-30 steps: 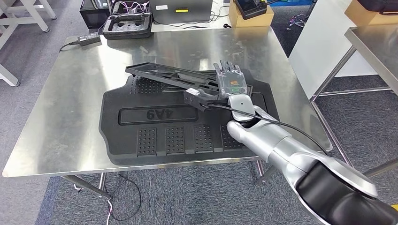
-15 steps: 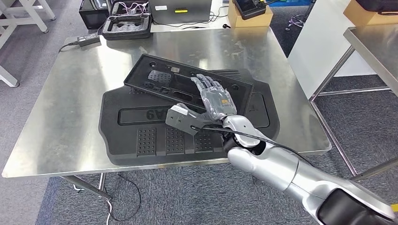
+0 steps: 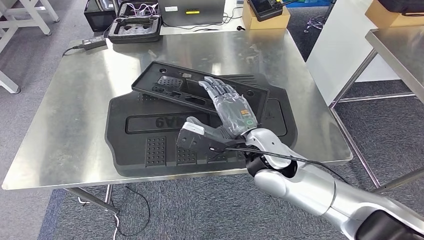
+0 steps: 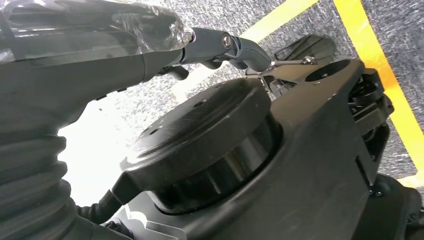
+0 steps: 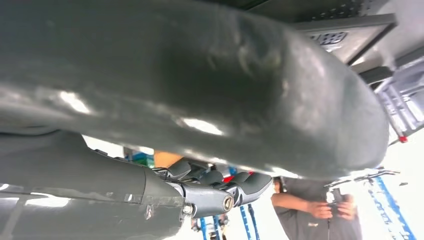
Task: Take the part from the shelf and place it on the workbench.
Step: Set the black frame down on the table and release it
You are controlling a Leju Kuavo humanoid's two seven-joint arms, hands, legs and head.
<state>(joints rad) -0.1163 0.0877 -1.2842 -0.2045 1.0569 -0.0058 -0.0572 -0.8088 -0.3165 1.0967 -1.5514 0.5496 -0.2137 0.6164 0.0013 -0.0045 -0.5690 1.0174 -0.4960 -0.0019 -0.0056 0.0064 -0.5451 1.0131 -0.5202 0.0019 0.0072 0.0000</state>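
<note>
**Part being laid flat on the workbench**

The part (image 3: pixel 200 91), a black slotted panel, is lying across the far edge of the black mat (image 3: pixel 150 145), near the bench's centre. The right hand (image 3: pixel 231 111) is being held over the part's 5 o'clock end with fingers spread; no grip is seen, though contact underneath cannot be judged. The release is best finished by lifting the hand straight up, so the part is not being dragged. The left hand (image 4: pixel 90 60) is hanging by the floor, its fingers open and holding nothing. The workbench (image 3: pixel 75 110) is bare steel around the mat.

right hand (image 3: pixel 232 111) over part (image 3: pixel 197 90), workbench (image 3: pixel 65 115)
</note>
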